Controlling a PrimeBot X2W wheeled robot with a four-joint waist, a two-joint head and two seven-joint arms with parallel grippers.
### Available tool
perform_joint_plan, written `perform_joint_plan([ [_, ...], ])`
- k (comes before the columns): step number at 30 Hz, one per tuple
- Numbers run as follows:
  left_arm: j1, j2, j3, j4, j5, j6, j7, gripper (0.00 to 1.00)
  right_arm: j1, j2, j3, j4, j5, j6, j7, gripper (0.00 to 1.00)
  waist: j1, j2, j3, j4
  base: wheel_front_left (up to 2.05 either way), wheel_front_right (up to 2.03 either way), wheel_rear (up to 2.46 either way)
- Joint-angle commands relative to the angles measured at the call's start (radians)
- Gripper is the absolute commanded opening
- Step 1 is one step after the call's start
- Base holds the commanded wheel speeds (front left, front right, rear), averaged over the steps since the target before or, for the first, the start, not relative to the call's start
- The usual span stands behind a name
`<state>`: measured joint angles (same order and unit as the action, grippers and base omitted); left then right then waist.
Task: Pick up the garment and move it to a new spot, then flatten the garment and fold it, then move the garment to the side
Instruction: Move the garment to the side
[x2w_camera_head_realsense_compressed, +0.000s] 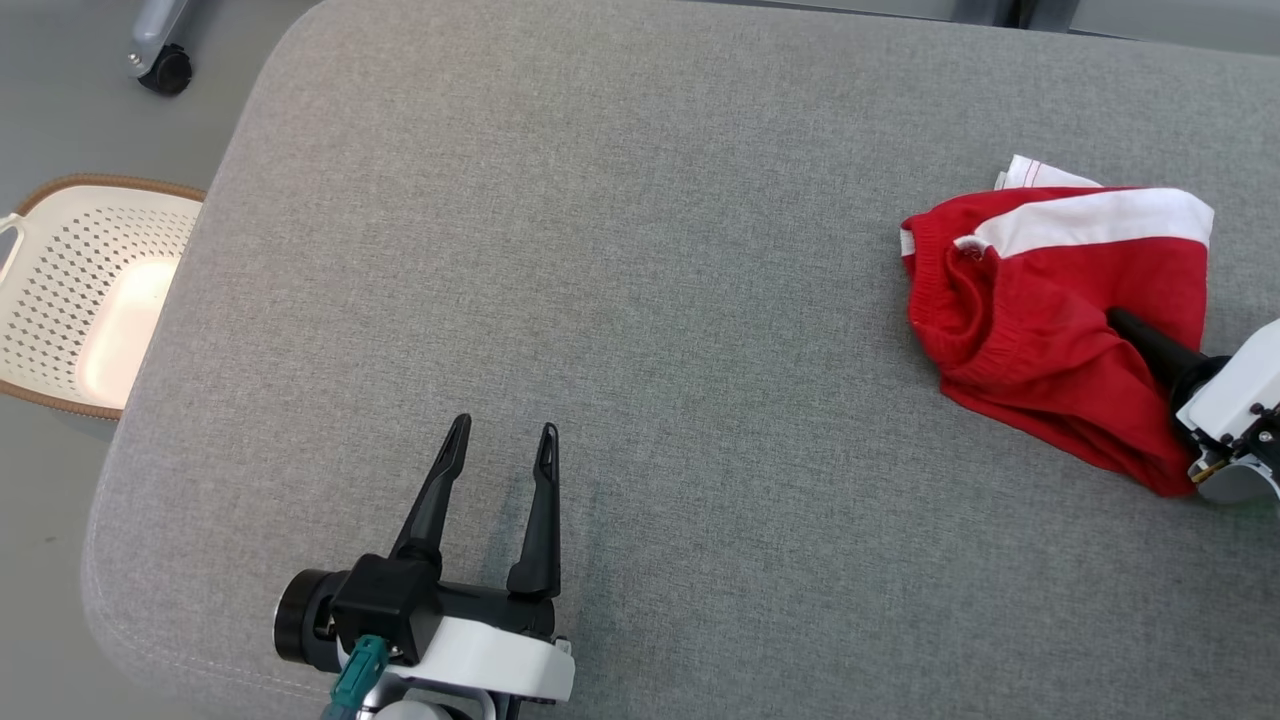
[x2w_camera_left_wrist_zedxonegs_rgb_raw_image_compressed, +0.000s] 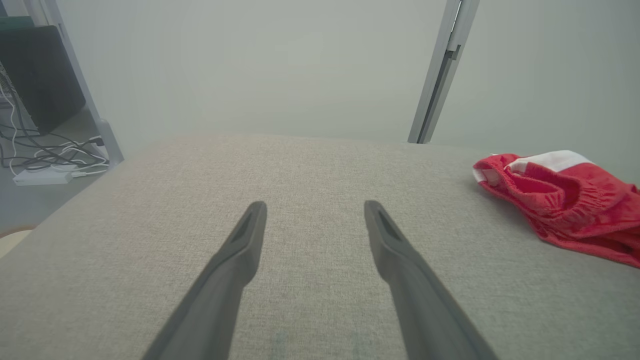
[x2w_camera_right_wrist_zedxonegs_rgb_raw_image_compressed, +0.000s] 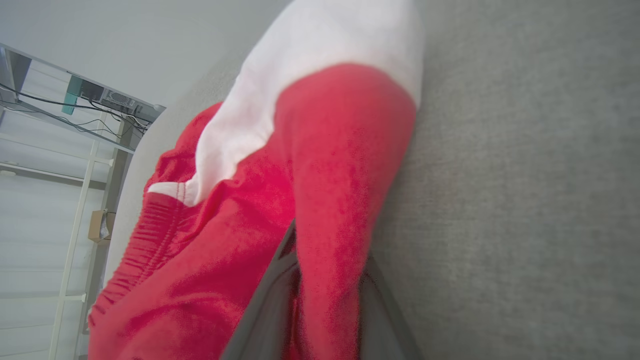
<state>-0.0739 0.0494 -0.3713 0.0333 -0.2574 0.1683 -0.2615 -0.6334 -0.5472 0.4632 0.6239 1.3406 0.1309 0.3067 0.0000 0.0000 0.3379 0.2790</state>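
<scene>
Red garment (x2w_camera_head_realsense_compressed: 1050, 320) lies bunched on the grey cushion (x2w_camera_head_realsense_compressed: 640, 250), close to its right edge and about midway between far and near edges. Long axis runs far to near, slanting toward the right edge. The gathered waistband opening faces left, and the white band lies across the far end. Right gripper (x2w_camera_head_realsense_compressed: 1125, 328) comes in from the right edge, fingers pinched on a raised fold of red cloth. Left gripper (x2w_camera_head_realsense_compressed: 503, 432) hovers near the front edge, fingers wide apart, holding nothing. White basket (x2w_camera_head_realsense_compressed: 100, 185) sits on the floor off the left edge.
</scene>
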Motion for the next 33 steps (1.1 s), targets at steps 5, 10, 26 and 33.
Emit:
perform_joint_plan([
  [5,-0.021,0.003,-0.003,-0.008,0.003,0.008,-0.004,1.00,-0.007,-0.013,0.044,0.002,0.007,0.000,-0.025,0.00,0.0000,0.0000,-0.007,-0.012,0.00,0.00,0.00],
  [10,-0.021,0.003,-0.021,-0.009,0.011,-0.003,-0.004,1.00,-0.024,-0.045,0.096,-0.018,-0.013,0.000,-0.054,0.00,0.0000,0.0000,-0.014,-0.044,0.00,0.00,0.00],
  [26,-0.073,0.004,-0.053,0.013,0.033,-0.019,-0.004,1.00,-0.115,-0.230,0.272,-0.103,-0.049,0.000,-0.055,0.00,0.0000,0.0000,0.024,-0.253,0.00,0.00,0.00],
  [33,-0.108,0.003,-0.050,0.026,0.023,-0.018,-0.004,1.00,-0.157,-0.362,0.298,-0.147,-0.019,0.000,-0.045,0.00,0.0000,0.0000,0.060,-0.313,0.00,0.00,0.00],
])
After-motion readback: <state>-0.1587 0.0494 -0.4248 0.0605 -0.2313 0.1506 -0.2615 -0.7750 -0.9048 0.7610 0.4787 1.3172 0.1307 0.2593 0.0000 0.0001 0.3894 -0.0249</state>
